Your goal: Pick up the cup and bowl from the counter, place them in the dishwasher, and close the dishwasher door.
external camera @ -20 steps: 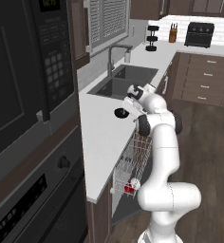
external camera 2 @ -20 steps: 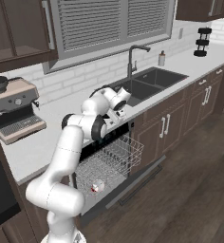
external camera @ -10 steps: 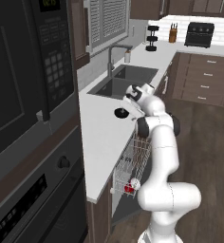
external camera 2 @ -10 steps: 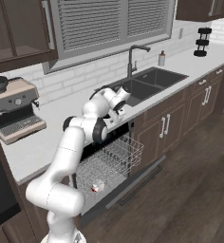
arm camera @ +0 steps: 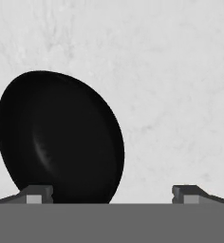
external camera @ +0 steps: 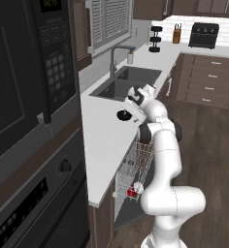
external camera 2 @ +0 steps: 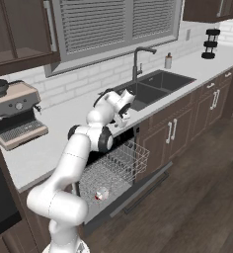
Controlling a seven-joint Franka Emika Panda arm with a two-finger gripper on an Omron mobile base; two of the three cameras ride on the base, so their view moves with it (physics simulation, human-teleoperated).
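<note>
Lowered since before, the spread claw frames the bowl (glossy black).

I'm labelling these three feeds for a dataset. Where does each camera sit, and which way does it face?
Left base view: behind the arm on its left, facing forward and down along the counter toward the sink; the white arm rises at lower right.
Right base view: behind on the right, facing the counter and window; the arm rises at lower left.
Hand view: on the hand, facing down at the bowl; fingertips at the bottom.
Both base views share the arm, sink, dishwasher and cup.
</note>
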